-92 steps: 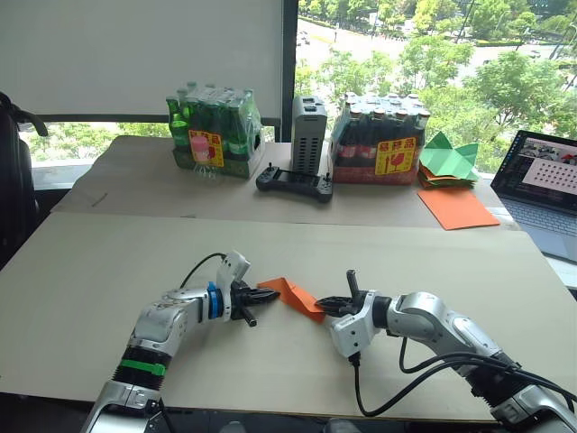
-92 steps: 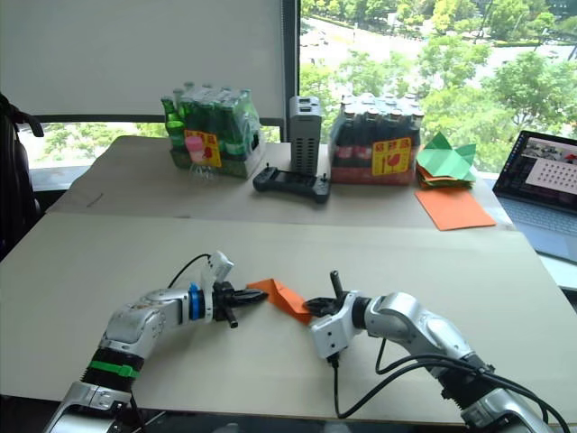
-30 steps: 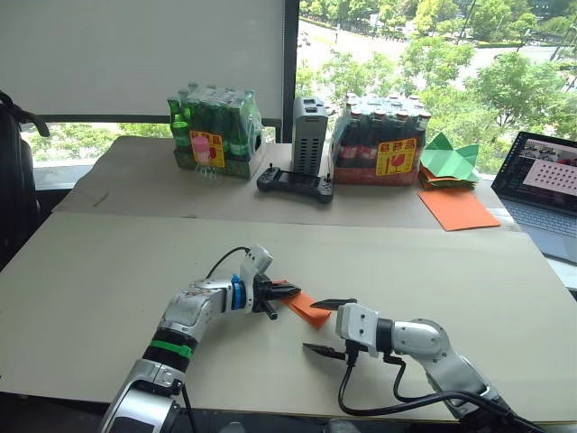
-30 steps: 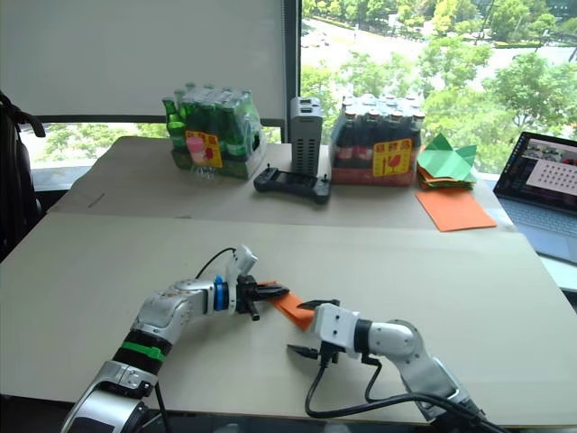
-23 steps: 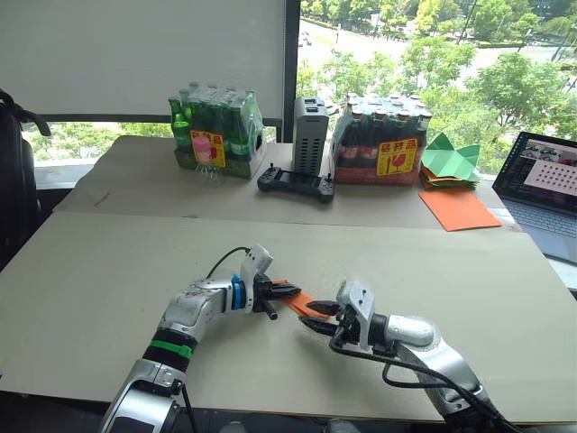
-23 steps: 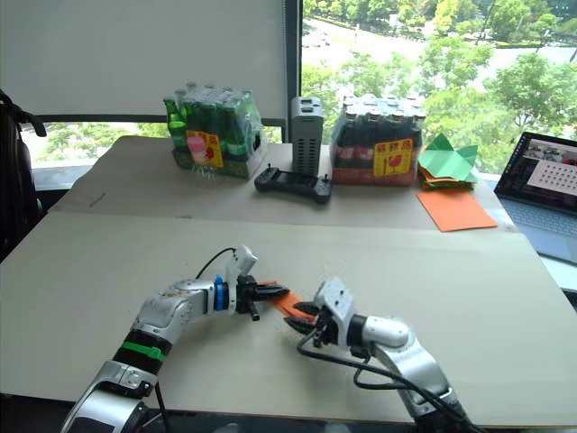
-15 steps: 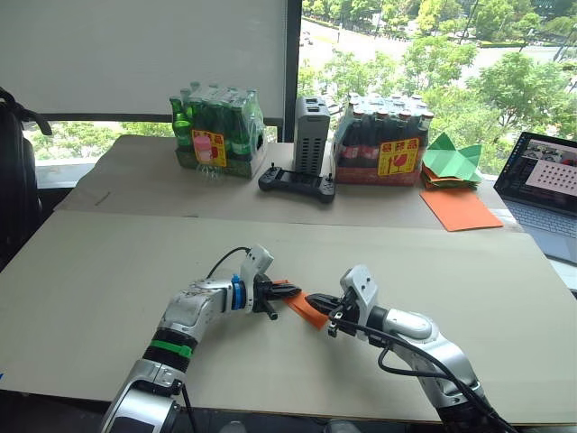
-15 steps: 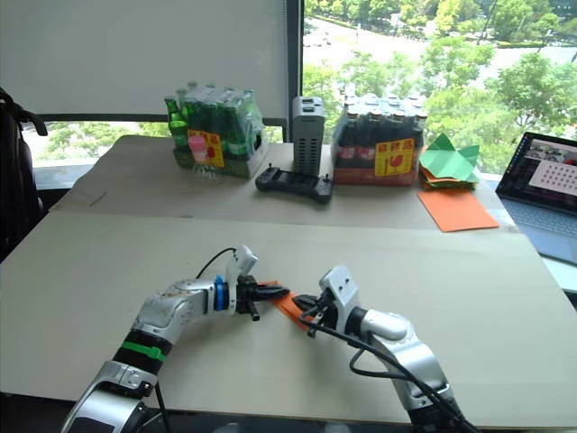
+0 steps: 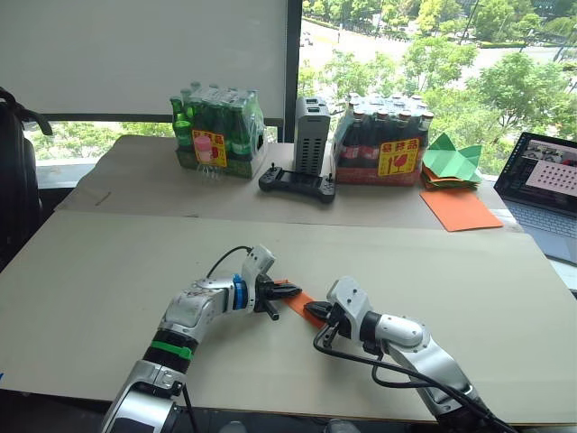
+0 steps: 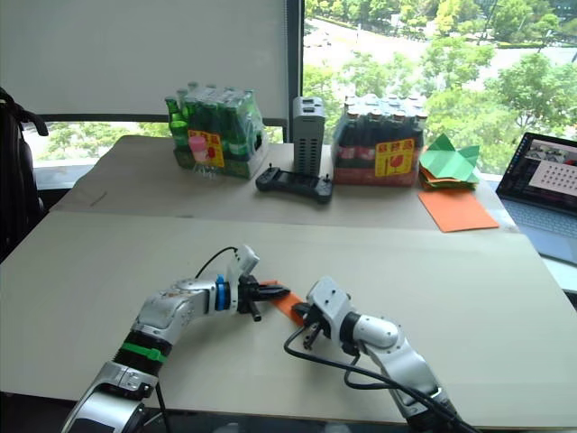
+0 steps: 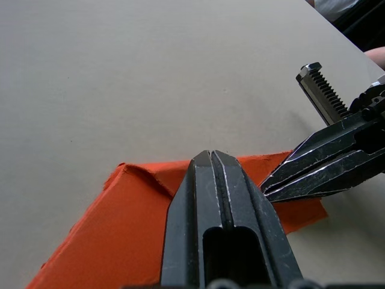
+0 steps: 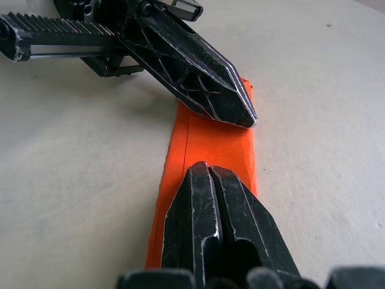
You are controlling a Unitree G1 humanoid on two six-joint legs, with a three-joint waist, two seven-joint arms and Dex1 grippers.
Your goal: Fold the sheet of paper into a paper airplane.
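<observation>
On the near table (image 9: 108, 262), from my head view, the sheet of paper (image 9: 298, 301) lies between my left gripper (image 9: 290, 290) and right gripper (image 9: 311, 309). Left wrist view: my fingers pressed together on it. Right wrist view: mine closed flat atop it.

Silver arms — blue and green bands, black cables, black-fingered hands.

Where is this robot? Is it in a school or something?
Probably an office or lab, high up: a big window over treetops, a laptop, and shrink-wrapped bottle packs on the table.
</observation>
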